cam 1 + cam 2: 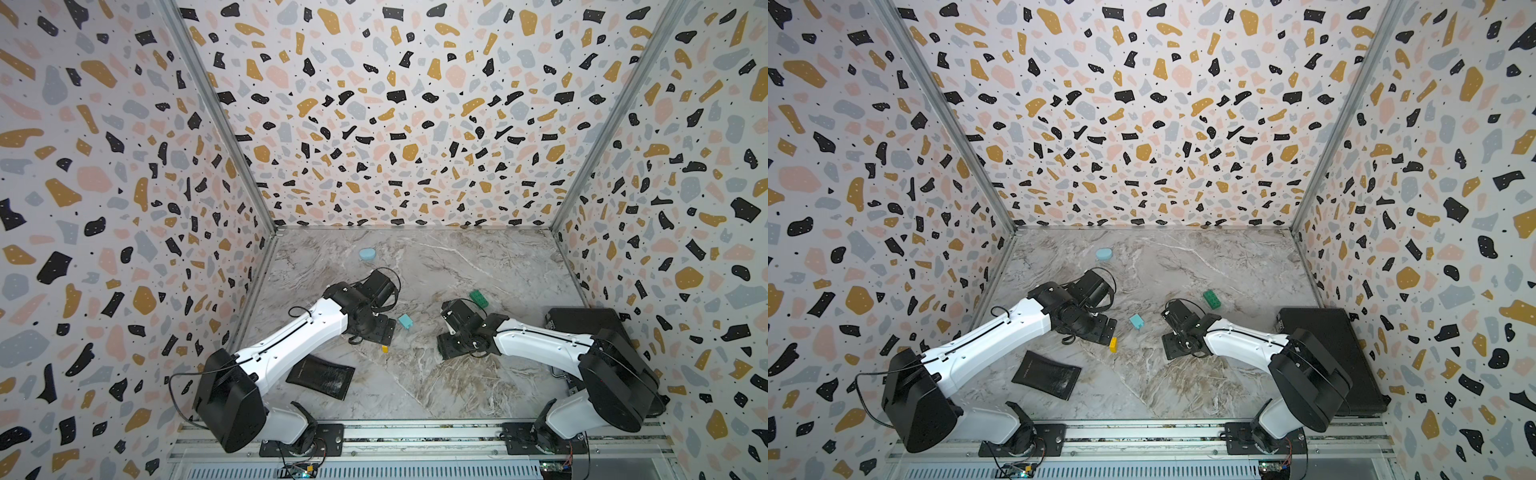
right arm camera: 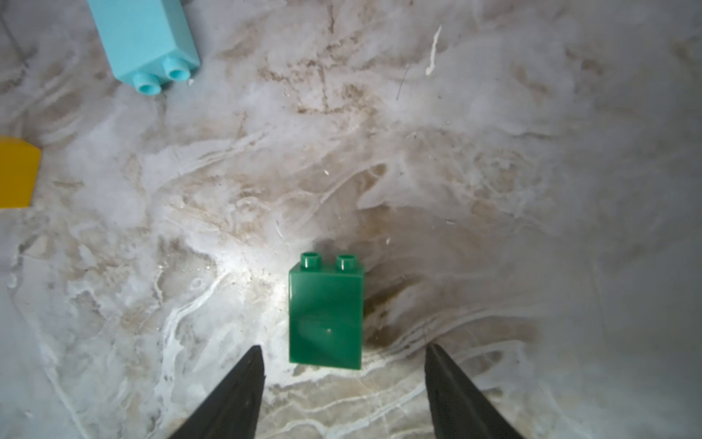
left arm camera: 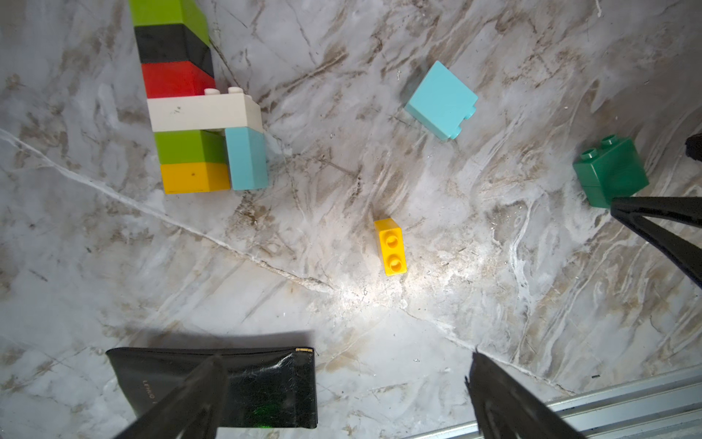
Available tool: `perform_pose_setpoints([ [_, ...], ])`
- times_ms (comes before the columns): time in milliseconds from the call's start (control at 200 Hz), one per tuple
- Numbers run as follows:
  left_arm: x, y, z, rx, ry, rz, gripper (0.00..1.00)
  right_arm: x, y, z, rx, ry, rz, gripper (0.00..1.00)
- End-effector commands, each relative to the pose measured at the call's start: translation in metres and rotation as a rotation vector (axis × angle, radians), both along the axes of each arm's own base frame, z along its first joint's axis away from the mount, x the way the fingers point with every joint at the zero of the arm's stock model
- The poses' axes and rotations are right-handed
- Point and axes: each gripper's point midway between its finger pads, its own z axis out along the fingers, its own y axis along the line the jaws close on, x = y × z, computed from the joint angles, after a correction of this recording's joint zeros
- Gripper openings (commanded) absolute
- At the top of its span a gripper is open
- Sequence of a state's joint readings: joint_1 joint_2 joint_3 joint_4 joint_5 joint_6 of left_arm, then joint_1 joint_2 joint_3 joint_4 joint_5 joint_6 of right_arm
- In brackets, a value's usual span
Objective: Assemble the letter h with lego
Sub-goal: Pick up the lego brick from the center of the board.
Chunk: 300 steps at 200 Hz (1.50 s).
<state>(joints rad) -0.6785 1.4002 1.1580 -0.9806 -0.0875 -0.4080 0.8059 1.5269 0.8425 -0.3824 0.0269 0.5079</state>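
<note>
Both top views are looking steeply down from high over the marble tabletop [image 1: 415, 395]. The wrist cameras are hovering close above it, both catching the dark green brick [image 3: 609, 176].

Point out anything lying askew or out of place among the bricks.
Two loose bricks lie tipped on their sides, knobs pointing sideways: the light-blue brick and the green brick. A black pouch and a pale-blue oval lump are no bricks, yet lie on the table.
</note>
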Motion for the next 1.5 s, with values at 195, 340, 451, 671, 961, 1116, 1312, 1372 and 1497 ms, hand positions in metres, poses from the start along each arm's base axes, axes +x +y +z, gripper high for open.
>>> perform_pose_setpoints([
  [195,-0.005,-0.003,0.001,-0.048,0.025,-0.016,0.99,-0.001,0.002,-0.016,-0.078,0.054,0.027,0.59],
  [340,-0.008,-0.011,0.003,-0.098,0.033,-0.035,0.99,-0.003,0.004,-0.018,-0.085,0.061,0.058,0.47],
  [451,-0.013,-0.024,0.008,-0.174,0.053,-0.072,0.99,-0.005,0.014,-0.013,-0.046,0.069,0.106,0.33],
  [671,-0.039,-0.067,0.026,-0.448,0.155,-0.189,0.93,-0.025,0.07,0.039,0.279,-0.038,0.346,0.17],
  [961,-0.061,-0.103,0.028,-0.654,0.358,-0.244,0.78,-0.058,0.091,0.103,0.68,-0.278,0.534,0.1],
  [1116,-0.068,-0.111,0.026,-0.694,0.411,-0.256,0.71,-0.071,0.095,0.115,0.756,-0.269,0.588,0.09],
  [1312,-0.07,-0.112,0.021,-0.681,0.425,-0.256,0.55,-0.077,0.093,0.12,0.774,-0.285,0.613,0.09],
  [1372,-0.069,-0.112,0.02,-0.675,0.432,-0.252,0.47,-0.08,0.094,0.122,0.786,-0.286,0.623,0.09],
  [1497,-0.069,-0.111,0.014,-0.656,0.445,-0.241,0.4,-0.084,0.095,0.124,0.802,-0.293,0.637,0.11],
])
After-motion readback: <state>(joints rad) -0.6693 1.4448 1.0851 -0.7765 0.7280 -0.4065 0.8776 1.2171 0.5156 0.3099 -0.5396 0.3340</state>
